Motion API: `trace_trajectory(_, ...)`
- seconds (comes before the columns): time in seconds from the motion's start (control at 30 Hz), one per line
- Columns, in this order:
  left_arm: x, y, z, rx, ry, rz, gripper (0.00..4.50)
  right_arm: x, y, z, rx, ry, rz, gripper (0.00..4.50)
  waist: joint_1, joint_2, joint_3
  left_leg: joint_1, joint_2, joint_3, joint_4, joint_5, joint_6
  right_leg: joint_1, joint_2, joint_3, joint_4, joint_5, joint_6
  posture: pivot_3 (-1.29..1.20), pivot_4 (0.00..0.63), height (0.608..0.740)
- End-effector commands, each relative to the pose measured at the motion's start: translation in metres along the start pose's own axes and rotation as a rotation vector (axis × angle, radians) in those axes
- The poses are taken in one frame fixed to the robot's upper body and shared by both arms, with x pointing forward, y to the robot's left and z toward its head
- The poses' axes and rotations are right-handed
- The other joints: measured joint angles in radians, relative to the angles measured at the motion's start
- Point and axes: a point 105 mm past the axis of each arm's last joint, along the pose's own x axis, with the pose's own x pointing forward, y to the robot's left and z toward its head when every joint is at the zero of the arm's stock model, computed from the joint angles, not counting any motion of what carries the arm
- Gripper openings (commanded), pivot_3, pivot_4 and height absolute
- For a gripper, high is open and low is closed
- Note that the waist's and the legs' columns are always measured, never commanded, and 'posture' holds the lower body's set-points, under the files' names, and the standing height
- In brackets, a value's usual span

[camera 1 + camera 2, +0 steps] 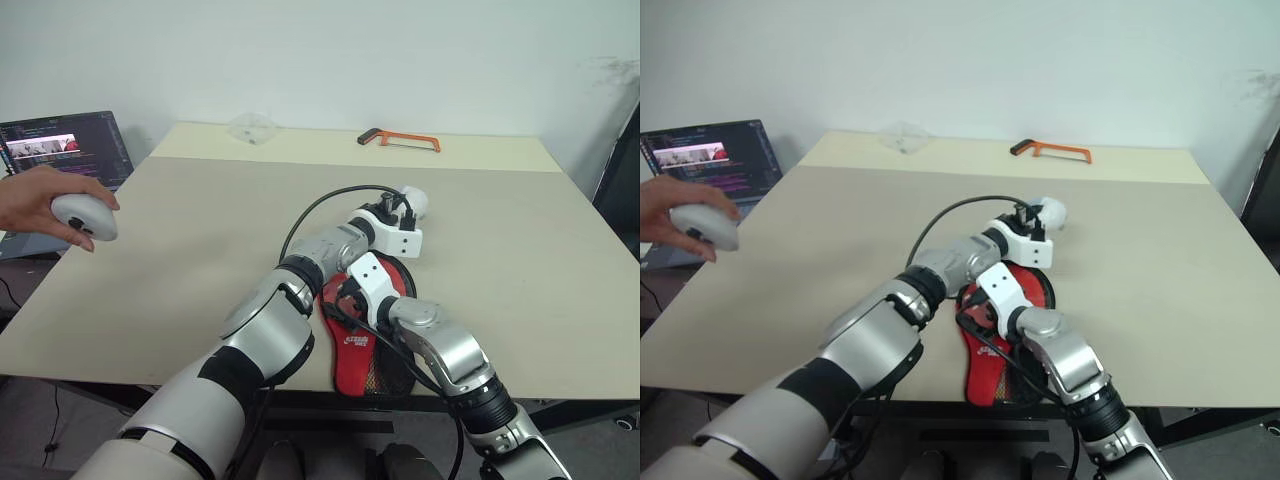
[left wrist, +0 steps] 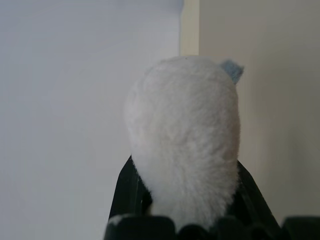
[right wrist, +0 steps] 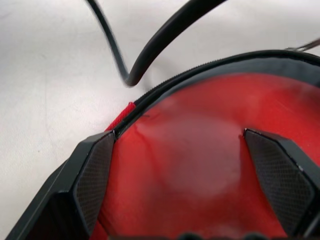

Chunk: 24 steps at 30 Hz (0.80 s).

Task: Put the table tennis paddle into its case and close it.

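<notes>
Glossy red paddle-shaped case (image 1: 362, 352) flat at near table (image 1: 520, 260) edge, black zip rim and mesh, clear window over red paddle (image 3: 200, 150) face inside. Right gripper (image 3: 192, 180) spread wide over that window, textured black fingers (image 3: 95, 175) apart. Left gripper (image 2: 187, 200) clamped on fluffy white ball (image 2: 182, 140). Orange hacksaw (image 1: 400, 140) far back.

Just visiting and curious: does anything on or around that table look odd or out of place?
Yes. The left gripper holds a fluffy white plush thing, unrelated to the red paddle-shaped case under the open right gripper. An orange-framed hacksaw lies at the far edge of the beige table.
</notes>
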Motion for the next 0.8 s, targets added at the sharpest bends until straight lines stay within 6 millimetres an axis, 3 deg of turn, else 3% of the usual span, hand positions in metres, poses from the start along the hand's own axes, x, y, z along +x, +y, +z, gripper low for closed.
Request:
trace_trajectory(0.03, 0.016, 0.017, 0.073, 0.02, -0.265, 0.068, 0.68, 0.009, 0.021, -0.053, 0.063, 0.226, 0.077, 4.5, 0.0, 0.0, -0.001, 0.0, 0.0, 0.0, 0.0, 0.0, 0.0, 0.0, 0.0, 0.0, 0.0, 0.0, 0.0, 0.0, 0.15, 0.74)
trace_trajectory(0.17, 0.013, 0.004, 0.08, 0.053, -0.309, 0.019, 0.68, 0.01, 0.021, -0.053, 0.056, 0.227, 0.081, 4.5, 0.0, 0.002, -0.01, 0.0, 0.0, 0.0, -0.003, 0.0, 0.0, 0.001, 0.0, 0.0, -0.004, 0.0, 0.0, 0.0, 0.15, 0.74)
trace_trajectory(0.37, 0.012, -0.011, 0.052, -0.09, -0.157, -0.09, 0.68, 0.012, 0.021, -0.052, 0.052, 0.224, 0.082, 4.5, 0.0, 0.005, -0.015, 0.001, 0.0, 0.0, -0.003, -0.001, -0.002, 0.001, 0.0, 0.0, -0.005, 0.0, 0.0, 0.0, 0.15, 0.74)
trace_trajectory(0.43, 0.01, -0.012, 0.044, -0.153, -0.124, -0.111, 1.39, 0.013, 0.018, -0.053, 0.053, 0.224, 0.075, 4.5, -0.001, 0.005, -0.015, 0.001, 0.0, 0.0, -0.004, -0.001, -0.002, 0.002, 0.0, 0.0, -0.005, 0.0, 0.0, 0.0, 0.15, 0.74)
trace_trajectory(0.6, 0.003, -0.016, 0.042, -0.089, -0.18, -0.147, 3.07, 0.015, 0.007, -0.052, 0.055, 0.224, 0.051, 4.5, -0.005, 0.005, -0.016, 0.004, 0.0, 0.001, -0.004, -0.001, -0.002, 0.003, 0.0, 0.0, -0.005, 0.0, 0.0, 0.0, 0.15, 0.74)
trace_trajectory(0.73, 0.0, -0.008, 0.038, -0.067, -0.217, -0.135, 4.46, 0.016, -0.006, -0.05, 0.05, 0.221, 0.031, 4.5, -0.005, 0.005, -0.02, 0.01, 0.0, 0.0, -0.006, -0.001, -0.002, 0.008, 0.0, 0.001, -0.005, 0.0, 0.0, 0.0, 0.15, 0.74)
trace_trajectory(0.8, -0.003, -0.004, 0.033, -0.087, -0.219, -0.144, 4.46, 0.016, -0.016, -0.05, 0.049, 0.22, 0.013, 4.5, -0.006, 0.005, -0.02, 0.012, 0.0, 0.0, -0.006, -0.003, -0.005, 0.008, 0.0, 0.001, -0.005, 0.0, -0.001, 0.0, 0.15, 0.74)
